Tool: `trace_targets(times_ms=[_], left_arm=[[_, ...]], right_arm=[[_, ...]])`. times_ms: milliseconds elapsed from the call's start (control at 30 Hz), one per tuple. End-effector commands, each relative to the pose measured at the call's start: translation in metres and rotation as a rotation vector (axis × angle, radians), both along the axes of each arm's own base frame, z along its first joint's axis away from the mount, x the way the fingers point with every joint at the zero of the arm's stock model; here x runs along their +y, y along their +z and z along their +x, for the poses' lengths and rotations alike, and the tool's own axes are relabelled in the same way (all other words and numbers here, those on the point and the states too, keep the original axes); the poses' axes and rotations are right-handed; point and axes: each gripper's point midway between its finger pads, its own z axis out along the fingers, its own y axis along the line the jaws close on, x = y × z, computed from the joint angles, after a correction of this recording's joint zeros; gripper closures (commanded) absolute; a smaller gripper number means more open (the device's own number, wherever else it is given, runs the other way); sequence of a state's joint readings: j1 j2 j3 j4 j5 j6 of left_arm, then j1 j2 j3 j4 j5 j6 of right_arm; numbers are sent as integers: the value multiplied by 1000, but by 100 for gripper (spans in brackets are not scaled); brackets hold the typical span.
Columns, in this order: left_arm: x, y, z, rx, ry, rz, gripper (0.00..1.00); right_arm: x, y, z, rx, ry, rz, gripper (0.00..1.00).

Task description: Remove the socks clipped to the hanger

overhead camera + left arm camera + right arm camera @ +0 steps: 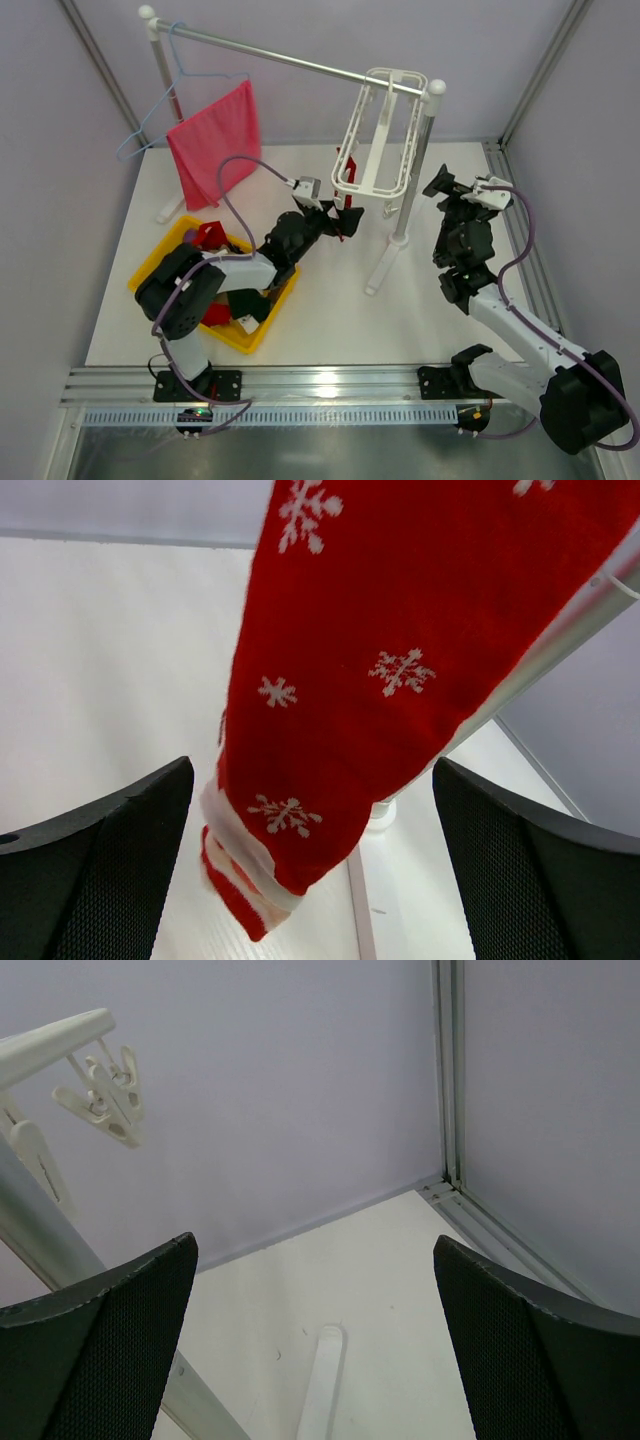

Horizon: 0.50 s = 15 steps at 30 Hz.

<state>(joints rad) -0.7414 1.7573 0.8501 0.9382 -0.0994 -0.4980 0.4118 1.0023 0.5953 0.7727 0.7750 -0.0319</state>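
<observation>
The white plastic rectangular hanger frame (377,150) hung from a thin metal rail (290,57), with bare, smooth white worktop (335,305) lying open below and in front of it. A soft red knit sock (370,670), with white snowflakes and a striped cuff, dangled at the hanger's left side. The left hand (312,780), just below that side, was spread wide. Its mesh-textured black fingers (110,870) flanked the sock without gripping it. The right hand (315,1260), right of the hanger near its small pale clips (100,1090), gaped equally wide and held nothing.
</observation>
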Motion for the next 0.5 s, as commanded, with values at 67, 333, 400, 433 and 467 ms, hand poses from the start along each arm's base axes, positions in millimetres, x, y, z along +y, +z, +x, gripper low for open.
trace_targets(times_ms=[67,333,400,433,467], left_arm=[[-13,24,11,-75,-6,-57,0],[-23,21,27,-85,13,-50,39],[-26,17,30,-80,10,-42,51],[-30,22,33,-86,7,-50,70],[-30,23,35,-85,10,-56,81]], right_arm=[[1,15,3,-53,10,38,0],[-2,15,2,-56,-2,35,0],[-3,15,2,-57,-2,35,0],[-3,16,2,-62,0,36,0],[-2,16,2,-65,3,38,0]])
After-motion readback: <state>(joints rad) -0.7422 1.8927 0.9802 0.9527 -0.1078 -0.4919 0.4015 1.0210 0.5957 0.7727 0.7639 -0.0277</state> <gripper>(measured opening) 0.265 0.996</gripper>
